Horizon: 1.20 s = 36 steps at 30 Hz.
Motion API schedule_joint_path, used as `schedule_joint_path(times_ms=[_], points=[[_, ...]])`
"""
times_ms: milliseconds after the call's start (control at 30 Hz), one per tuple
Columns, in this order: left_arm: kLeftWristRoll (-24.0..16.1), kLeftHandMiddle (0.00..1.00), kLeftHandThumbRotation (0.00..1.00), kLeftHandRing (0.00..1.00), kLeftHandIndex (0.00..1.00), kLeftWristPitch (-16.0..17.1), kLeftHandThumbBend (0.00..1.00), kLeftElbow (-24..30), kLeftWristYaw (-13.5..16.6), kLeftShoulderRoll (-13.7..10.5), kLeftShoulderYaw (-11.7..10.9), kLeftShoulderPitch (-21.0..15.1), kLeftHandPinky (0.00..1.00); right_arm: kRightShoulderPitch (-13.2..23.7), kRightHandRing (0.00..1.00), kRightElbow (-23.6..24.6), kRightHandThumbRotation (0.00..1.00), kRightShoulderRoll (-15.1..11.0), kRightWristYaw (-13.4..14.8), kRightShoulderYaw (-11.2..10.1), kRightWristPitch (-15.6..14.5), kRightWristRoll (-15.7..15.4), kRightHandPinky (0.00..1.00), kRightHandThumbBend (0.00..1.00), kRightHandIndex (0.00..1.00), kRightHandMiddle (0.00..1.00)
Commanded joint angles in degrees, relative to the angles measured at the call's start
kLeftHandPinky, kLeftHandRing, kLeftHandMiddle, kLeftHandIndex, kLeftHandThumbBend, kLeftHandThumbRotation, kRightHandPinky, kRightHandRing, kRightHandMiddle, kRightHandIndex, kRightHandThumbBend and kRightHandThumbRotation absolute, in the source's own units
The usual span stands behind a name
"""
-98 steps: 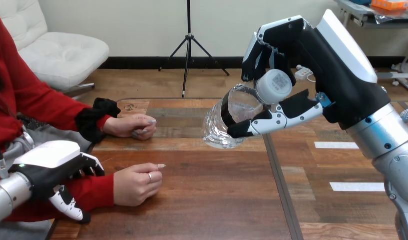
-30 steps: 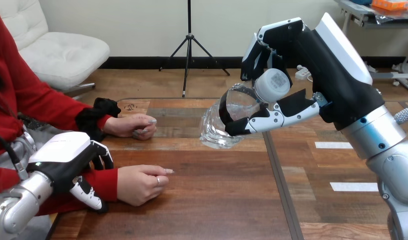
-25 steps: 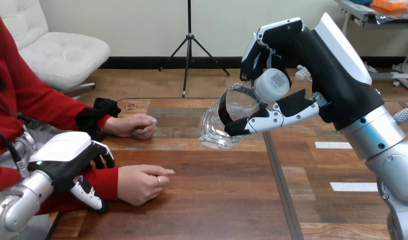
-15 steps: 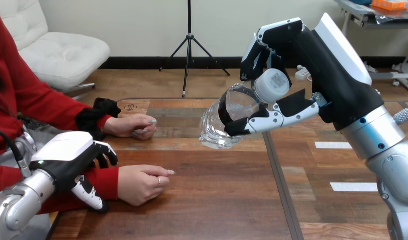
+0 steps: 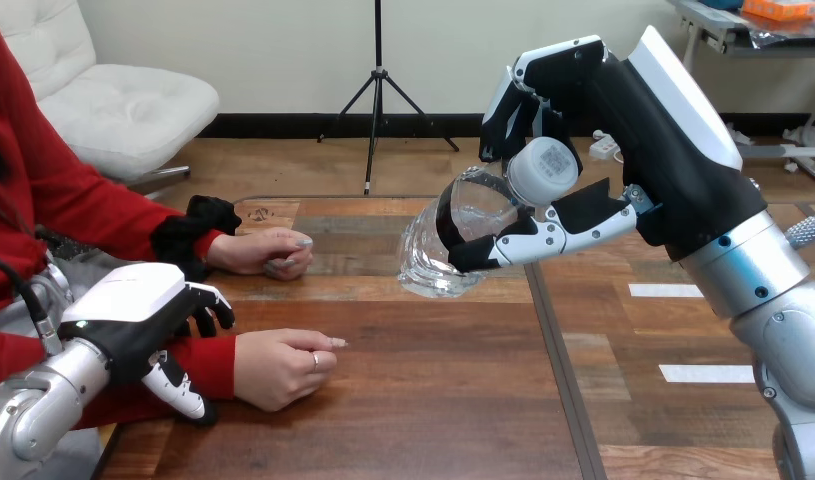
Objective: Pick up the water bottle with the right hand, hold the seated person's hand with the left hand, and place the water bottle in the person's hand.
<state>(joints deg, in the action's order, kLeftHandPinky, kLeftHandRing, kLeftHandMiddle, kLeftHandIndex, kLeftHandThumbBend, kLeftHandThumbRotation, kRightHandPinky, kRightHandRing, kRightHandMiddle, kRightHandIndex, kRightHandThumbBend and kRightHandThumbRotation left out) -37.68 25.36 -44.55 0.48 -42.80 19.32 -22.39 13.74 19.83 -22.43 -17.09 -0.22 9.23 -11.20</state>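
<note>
- Right hand [image 5: 603, 130], fingers and thumb wrapped round the clear plastic white-capped water bottle [image 5: 423, 262], holds it tilted above the wooden table [image 5: 433, 400].
- Left hand [image 5: 123, 310] has its fingers curled round the person's red-sleeved wrist [image 5: 211, 365] — a gentle hold is best; the fist [image 5: 283, 368] should open first.
- Bare wood between bottle and fist leaves room to descend.

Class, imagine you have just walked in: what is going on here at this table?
The robot's right hand has its fingers curled round a clear water bottle, held tilted in the air above the wooden table. Its left hand sits over the wrist of the person's nearer hand, which rests loosely closed on the table. Whether it grips that wrist cannot be told. The bottle is apart from the person's hand, not yet handed over.
</note>
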Motion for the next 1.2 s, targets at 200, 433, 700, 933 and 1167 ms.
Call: schedule_joint_path(times_ms=[200, 433, 700, 933, 1167], points=[[-1.5, 0.64, 0.0, 0.59, 0.68, -1.9, 0.86, 1.0, -0.6, 1.9, 1.7, 0.0, 0.54, 4.1, 0.11, 1.1, 0.0, 1.1, 2.1, -0.6, 0.2, -0.1, 0.07, 1.0, 0.21, 0.17], [-2.2, 0.62, 0.05, 0.57, 0.65, -2.2, 0.89, 0.8, 0.5, 2.6, 2.0, 0.1, 0.52, 4.1, 0.11, 0.8, 0.0, 1.3, 2.1, -0.5, 0.4, 0.0, 0.07, 1.0, 0.21, 0.17], [-2.1, 0.56, 0.01, 0.51, 0.59, -1.5, 0.91, -0.9, 3.2, 3.8, 1.7, 0.0, 0.46, 4.1, 0.11, 0.7, 0.0, 1.5, 2.0, -0.4, -0.1, 0.0, 0.07, 1.0, 0.21, 0.17], [-2.1, 0.51, 0.0, 0.45, 0.53, -0.9, 0.91, -2.2, 5.2, 4.5, 1.8, -0.3, 0.4, 4.3, 0.11, 0.6, 0.0, 1.8, 1.9, -0.2, -0.3, 0.2, 0.07, 1.0, 0.21, 0.17], [-2.6, 0.48, 0.0, 0.43, 0.51, -1.2, 0.87, -2.6, 5.6, 4.7, 2.3, -0.7, 0.37, 4.4, 0.12, 0.3, 0.0, 1.8, 2.0, -0.3, -0.1, -0.2, 0.07, 1.0, 0.22, 0.17]])
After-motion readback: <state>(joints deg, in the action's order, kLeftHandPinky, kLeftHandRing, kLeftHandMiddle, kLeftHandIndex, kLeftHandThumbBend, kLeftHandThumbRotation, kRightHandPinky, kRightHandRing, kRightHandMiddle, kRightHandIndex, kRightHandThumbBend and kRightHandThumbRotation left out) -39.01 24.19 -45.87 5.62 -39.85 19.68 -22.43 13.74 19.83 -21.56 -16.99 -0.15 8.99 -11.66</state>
